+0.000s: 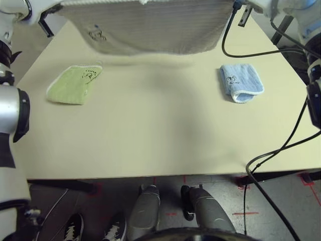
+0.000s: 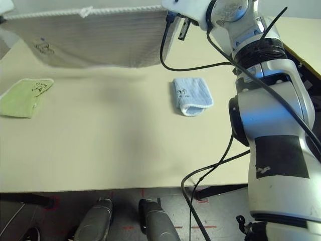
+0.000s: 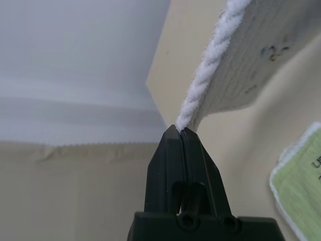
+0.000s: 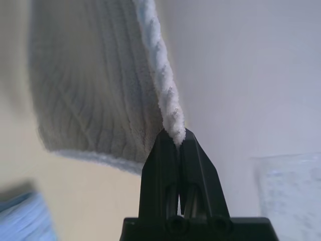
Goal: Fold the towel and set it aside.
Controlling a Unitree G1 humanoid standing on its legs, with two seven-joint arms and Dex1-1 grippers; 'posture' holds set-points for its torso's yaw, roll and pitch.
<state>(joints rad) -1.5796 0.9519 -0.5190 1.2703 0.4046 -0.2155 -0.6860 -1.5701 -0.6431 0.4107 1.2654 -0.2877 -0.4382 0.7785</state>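
Towel held aloft by both grippers, fold not yet laid

Towel (image 1: 150, 27) hangs in the air above the far half of the table (image 1: 160, 135), stretched wide between the two arms, its lower edge clear of the surface. White stitched edging runs along the top edge; a small dark motif shows near the lower corner on the robot's left.

Left gripper (image 3: 181, 131): jaws pressed together on the white edging at the towel's left top corner. Right gripper (image 4: 174, 134): jaws likewise clamped on the edging at the right top corner. Both grips look narrow, taking little more than the corded hem.

Other items, placed from the towel: a green cloth (image 1: 75, 83) lies folded on the table below and to the left of it; a blue cloth (image 1: 242, 82) lies folded below and to the right. Neither touches the towel. Black cables (image 1: 281, 150) trail across the table's right side.

Assessment: the step in hand appears to be the lift that precedes a fold, with the cloth held flat and taut. No crease is laid yet, so the task is judged to be early.

Next move, as judged: lower the hanging edge onto the bare table between the two small cloths, then carry the held edge over it. Both arms must travel level and together, or the fold will skew. The thin grip on the hem could slip under drag.
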